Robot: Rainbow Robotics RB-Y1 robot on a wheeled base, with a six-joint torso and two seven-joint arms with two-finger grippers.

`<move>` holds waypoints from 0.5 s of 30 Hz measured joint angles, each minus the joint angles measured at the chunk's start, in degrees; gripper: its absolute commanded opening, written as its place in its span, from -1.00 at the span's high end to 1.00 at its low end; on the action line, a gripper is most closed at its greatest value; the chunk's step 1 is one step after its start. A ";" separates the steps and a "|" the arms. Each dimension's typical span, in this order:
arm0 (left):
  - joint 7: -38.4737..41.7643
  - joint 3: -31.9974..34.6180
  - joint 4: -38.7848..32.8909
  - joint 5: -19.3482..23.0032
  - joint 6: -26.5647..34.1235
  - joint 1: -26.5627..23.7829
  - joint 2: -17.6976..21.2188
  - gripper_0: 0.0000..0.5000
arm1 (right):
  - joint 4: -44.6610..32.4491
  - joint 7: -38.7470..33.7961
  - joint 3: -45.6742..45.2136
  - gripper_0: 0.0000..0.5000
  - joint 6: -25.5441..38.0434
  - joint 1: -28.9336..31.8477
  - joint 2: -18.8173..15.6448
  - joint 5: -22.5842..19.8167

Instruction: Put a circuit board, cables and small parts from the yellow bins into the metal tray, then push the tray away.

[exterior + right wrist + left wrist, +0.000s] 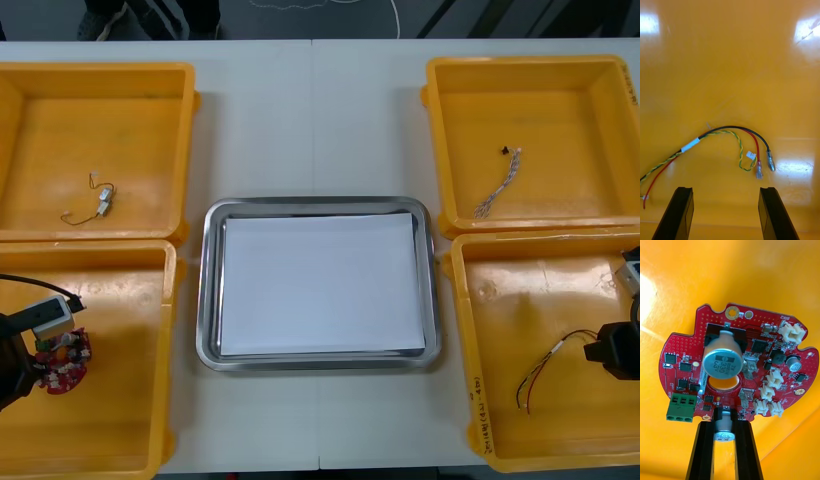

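Note:
A round red circuit board [65, 362] [741, 360] sits in the near left yellow bin [120, 420]. My left gripper [42, 356] [726, 419] is shut on the board's edge, around a small silver cylinder there. In the near right yellow bin [520, 300], a red, black and yellow-green cable [545, 368] [728, 140] lies on the floor. My right gripper [606, 352] [725, 192] stands open just short of that cable, with nothing between its fingers. The metal tray [206, 290], white inside, lies between the bins.
The far left bin [150, 85] holds small metal parts [100, 198] on thin wires. A twisted cable [497, 186] and a small dark part [506, 151] lie in the far right bin [560, 75]. Bare table runs beyond the tray.

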 measured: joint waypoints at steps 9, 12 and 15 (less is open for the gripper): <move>0.00 0.00 0.00 -0.81 0.00 0.05 0.00 0.21 | -0.04 -16.94 0.00 -1.00 0.00 -1.43 0.46 -0.27; 0.00 0.00 0.00 -0.88 -0.03 0.13 0.00 -0.33 | -0.04 -20.69 0.01 -1.00 0.00 -1.47 0.82 -0.23; 0.00 0.00 0.00 -0.97 -0.07 0.46 -0.01 -0.67 | -0.06 -30.82 0.23 -1.00 0.00 -1.56 0.98 0.11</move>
